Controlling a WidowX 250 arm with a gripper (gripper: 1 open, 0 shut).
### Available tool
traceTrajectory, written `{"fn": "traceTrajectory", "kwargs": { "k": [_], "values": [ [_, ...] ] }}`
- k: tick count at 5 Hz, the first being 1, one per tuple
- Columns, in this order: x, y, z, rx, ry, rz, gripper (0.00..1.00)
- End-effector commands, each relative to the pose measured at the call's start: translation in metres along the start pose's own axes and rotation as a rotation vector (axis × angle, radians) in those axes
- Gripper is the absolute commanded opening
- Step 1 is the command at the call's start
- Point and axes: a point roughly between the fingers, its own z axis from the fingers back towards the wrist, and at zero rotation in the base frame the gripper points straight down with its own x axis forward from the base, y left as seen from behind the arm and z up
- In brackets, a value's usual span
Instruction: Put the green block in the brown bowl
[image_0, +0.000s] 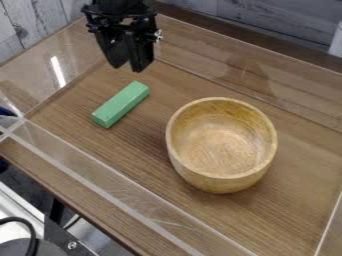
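The green block (120, 104) lies flat on the wooden table, left of the brown bowl (222, 143), which stands upright with nothing in its hollow. My gripper (128, 63) hangs in the air above and behind the block, pointing down. Its two black fingers (115, 52) stand apart with nothing between them. A clear gap separates the fingertips from the block.
Clear plastic walls (80, 165) fence the wooden table along the front and left. A grey surface runs behind the far edge at the top right.
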Motion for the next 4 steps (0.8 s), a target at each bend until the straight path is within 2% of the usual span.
{"fn": "traceTrajectory", "kwargs": {
  "k": [1,2,3,4],
  "values": [
    [0.0,0.017,0.012,0.057,-0.031,0.058,1.0],
    [-0.003,0.042,0.013,0.103,-0.043,0.146,1.0],
    [-0.012,0.068,0.013,0.147,-0.059,0.231,1.0],
    [-0.011,0.066,0.001,0.153,-0.024,0.184,1.0]
  ]
}}
